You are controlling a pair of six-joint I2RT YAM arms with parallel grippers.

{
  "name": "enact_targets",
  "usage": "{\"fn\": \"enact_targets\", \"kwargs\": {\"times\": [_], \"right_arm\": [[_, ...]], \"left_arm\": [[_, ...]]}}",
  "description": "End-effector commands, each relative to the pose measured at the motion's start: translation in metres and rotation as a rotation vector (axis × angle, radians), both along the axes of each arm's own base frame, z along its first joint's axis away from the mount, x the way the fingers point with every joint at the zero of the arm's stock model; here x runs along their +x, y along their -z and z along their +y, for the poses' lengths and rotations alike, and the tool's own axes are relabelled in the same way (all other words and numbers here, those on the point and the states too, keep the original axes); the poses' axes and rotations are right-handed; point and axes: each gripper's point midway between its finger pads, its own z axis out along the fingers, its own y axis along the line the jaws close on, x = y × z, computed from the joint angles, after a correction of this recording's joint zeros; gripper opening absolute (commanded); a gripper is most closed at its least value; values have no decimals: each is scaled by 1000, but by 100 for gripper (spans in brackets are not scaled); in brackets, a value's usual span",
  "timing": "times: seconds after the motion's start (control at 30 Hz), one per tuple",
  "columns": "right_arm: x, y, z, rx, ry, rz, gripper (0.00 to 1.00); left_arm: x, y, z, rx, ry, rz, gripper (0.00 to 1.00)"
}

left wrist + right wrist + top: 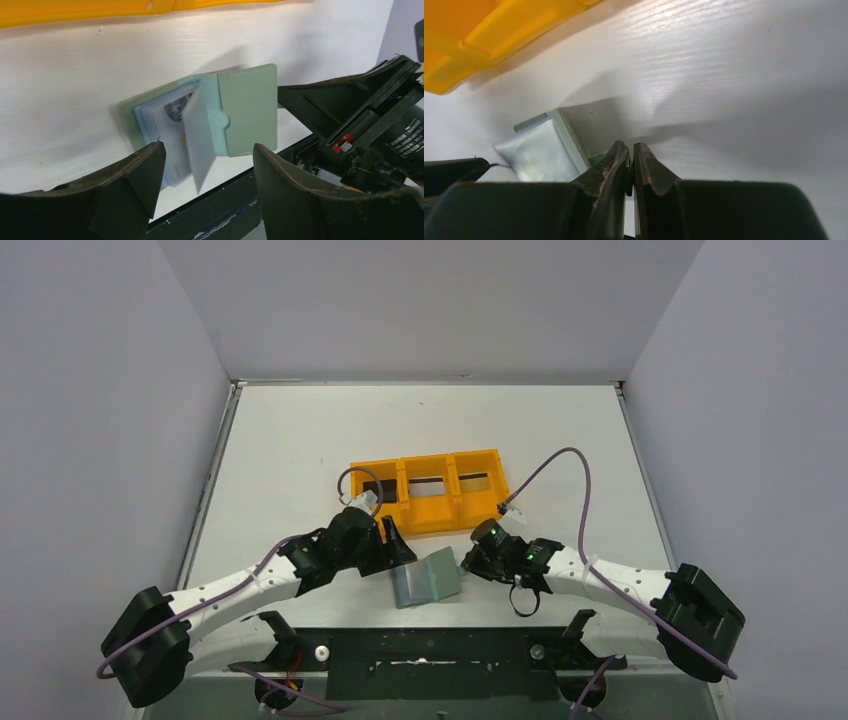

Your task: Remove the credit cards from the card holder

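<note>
Counter: white, matte, with a fine wood-like grain in the wrist views. It has thin metal strips along its left and right edges.
Room: plain pale grey walls close the counter in at the back and on both sides, with nothing on them.
Near edge: a dark mounting plate runs between the two arm bases.
Orange tray: three compartments in a row near the middle of the counter, slightly askew. A rectangle shows in the floor of each, dark in the left one, pale grey in the middle and tan in the right, but I cannot tell whether these are cards or openings.
Card holder: on the counter in front of the tray, near the mounting plate and between the two arms. It lies open, grey-green outside and pale blue inside. The left half lies flat and the right cover is raised.
Credit cards: one pale card with a dark printed patch shows through the clear sleeves of the left half. One sleeve stands up from the fold. I cannot count any others.
Left gripper: fingers spread wide. It hangs well above the back left corner of the open card holder and pinches nothing.
Right gripper: fingers pressed together on the edge of the raised right cover, whose grey-green rim enters between the tips.
Cables: purple, looping above each wrist.
</note>
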Motion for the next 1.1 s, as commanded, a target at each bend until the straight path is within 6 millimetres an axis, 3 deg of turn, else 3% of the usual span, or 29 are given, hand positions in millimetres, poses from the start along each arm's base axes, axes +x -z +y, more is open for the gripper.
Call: {"fn": "enact_targets", "kwargs": {"times": [0.0, 0.13, 0.37, 0.7, 0.9, 1.07], "right_arm": [[14, -9, 4, 0, -14, -17, 5], [13, -4, 9, 23, -18, 0, 5], [2, 10, 10, 84, 9, 37, 4], [-5, 13, 4, 95, 35, 47, 4], [-6, 14, 4, 95, 36, 52, 5], [-3, 7, 3, 85, 45, 39, 10]], "left_arm": [[15, -22, -18, -54, 23, -55, 63], [13, -15, -21, -76, 26, -35, 63], [10, -20, -34, -125, 67, -21, 55], [-4, 6, -38, -87, 120, 71, 54], [-15, -11, -70, -185, 245, 48, 34], [-11, -16, -89, -159, 291, 28, 34]]}}
